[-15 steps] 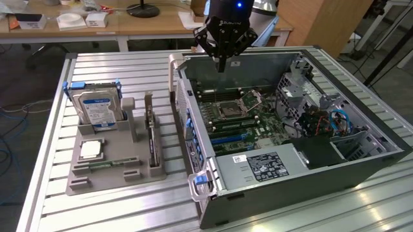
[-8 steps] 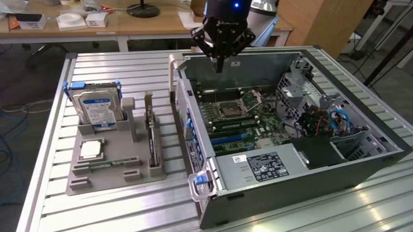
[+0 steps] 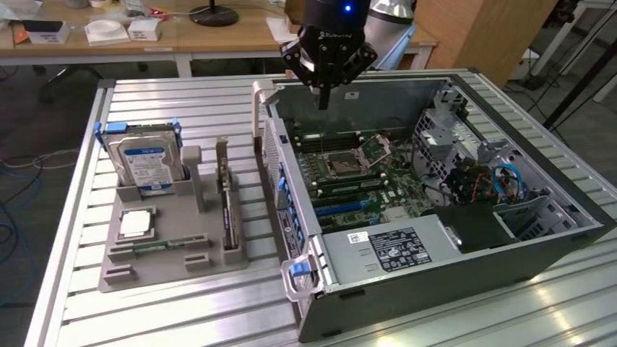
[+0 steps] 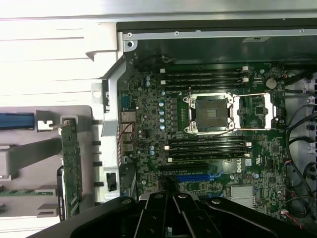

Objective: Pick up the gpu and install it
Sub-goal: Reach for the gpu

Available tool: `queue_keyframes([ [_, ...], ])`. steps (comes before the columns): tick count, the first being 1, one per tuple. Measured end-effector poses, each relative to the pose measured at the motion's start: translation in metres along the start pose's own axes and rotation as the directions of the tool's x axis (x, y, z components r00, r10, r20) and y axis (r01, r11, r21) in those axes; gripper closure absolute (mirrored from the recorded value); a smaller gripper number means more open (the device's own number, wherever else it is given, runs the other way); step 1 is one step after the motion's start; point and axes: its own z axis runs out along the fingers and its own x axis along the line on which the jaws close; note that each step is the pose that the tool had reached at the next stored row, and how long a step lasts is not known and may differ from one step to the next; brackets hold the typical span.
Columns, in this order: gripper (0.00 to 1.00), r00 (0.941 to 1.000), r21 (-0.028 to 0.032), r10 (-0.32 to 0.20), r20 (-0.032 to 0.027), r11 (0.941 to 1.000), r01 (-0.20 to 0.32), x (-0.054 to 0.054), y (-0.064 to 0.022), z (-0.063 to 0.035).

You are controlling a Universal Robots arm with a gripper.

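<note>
The gpu (image 3: 227, 206) stands on its edge in a slot of the grey holder tray (image 3: 164, 273), on the exterior view's left of the open computer case (image 3: 463, 267). In the wrist view the gpu (image 4: 72, 166) shows as a green board edge with a silver bracket at one end. My gripper (image 3: 323, 101) hangs above the far end of the case, over the motherboard (image 3: 362, 177), well apart from the gpu. Its fingers (image 4: 166, 210) are shut together with nothing between them.
A hard drive with a blue-white label (image 3: 144, 163) stands upright at the back of the tray, with a processor chip (image 3: 135, 223) and a memory stick (image 3: 154, 246) lying in front of it. Inside the case are a blue expansion slot (image 4: 195, 176), the processor socket (image 4: 210, 113) and cables (image 3: 496, 181).
</note>
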Motion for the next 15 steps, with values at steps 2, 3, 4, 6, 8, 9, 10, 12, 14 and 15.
queue_keyframes([
  [2, 0.89, 1.0000, 0.0001, 0.000, 0.0000, 1.0000, 0.000, 0.002, -0.0001, 0.0001],
  [3, 0.89, 1.0000, 0.0001, 0.000, 0.0000, 1.0000, 0.000, 0.002, -0.0002, 0.0002],
  [4, 0.89, 1.0000, 0.0001, 0.000, 0.0000, 1.0000, 0.000, 0.003, -0.0002, 0.0002],
  [6, 0.89, 1.0000, 0.0001, 0.000, 0.0000, 1.0000, 0.000, 0.004, -0.0003, 0.0003],
  [8, 0.89, 1.0000, 0.0000, 0.000, 0.0000, 1.0000, 0.000, 0.006, -0.0005, 0.0005],
  [9, 0.89, 1.0000, 0.0001, 0.000, 0.0000, 1.0000, 0.000, 0.007, -0.0005, 0.0005],
  [10, 0.89, 1.0000, 0.0000, 0.000, 0.0000, 1.0000, 0.000, 0.007, -0.0006, 0.0006],
  [12, 0.89, 1.0000, 0.0001, 0.000, 0.0000, 1.0000, 0.000, 0.009, -0.0007, 0.0007],
  [14, 0.89, 1.0000, 0.0001, 0.000, 0.0000, 1.0000, 0.000, 0.010, -0.0008, 0.0009],
  [15, 0.89, 1.0000, 0.0001, 0.000, 0.0000, 1.0000, 0.000, 0.011, -0.0009, 0.0009],
])
